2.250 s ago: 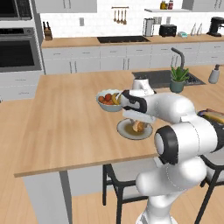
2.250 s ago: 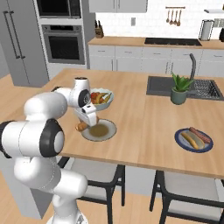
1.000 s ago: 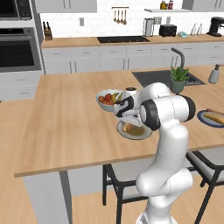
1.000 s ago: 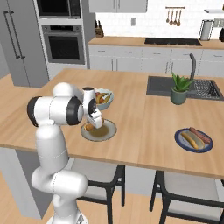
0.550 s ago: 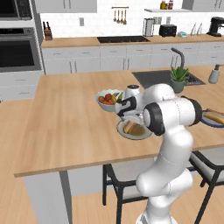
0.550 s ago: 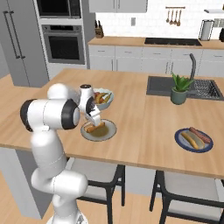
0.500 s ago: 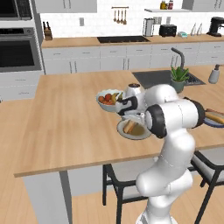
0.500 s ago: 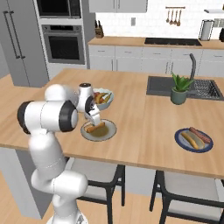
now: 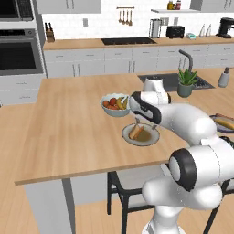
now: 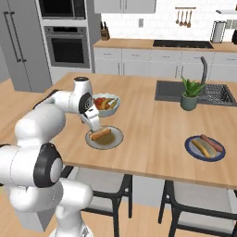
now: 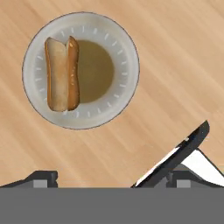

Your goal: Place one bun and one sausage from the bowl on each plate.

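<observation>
The pincer [image 10: 94,126] hangs above the wooden island counter [image 9: 68,132] with its two dark fingers set wide apart, nothing between them. Directly below and slightly ahead of the pincer lies the plain grey round plate [image 11: 118,94]; in the hand view this plate sits above the fingertips [image 11: 199,131], offset to the upper left. On the plate, a pale tan bun [image 11: 54,74] lies alone, on the plate's left half in that view.

Beyond the pincer, near the plate, stands a pale bowl of coloured fruit [image 9: 114,104]. Well apart from the pincer, towards the robot's right, lies the dark-blue-rimmed round plate [image 10: 205,149], which carries a second bun [image 10: 201,147] and a sausage [image 10: 212,143].

Compared with the frames of one second ago, the fingers have spread from roughly half-way to fully apart, and the pincer has lifted a little off the grey plate. The bun stays on the plate in the same position. The fruit bowl and the blue-rimmed plate are unchanged.
</observation>
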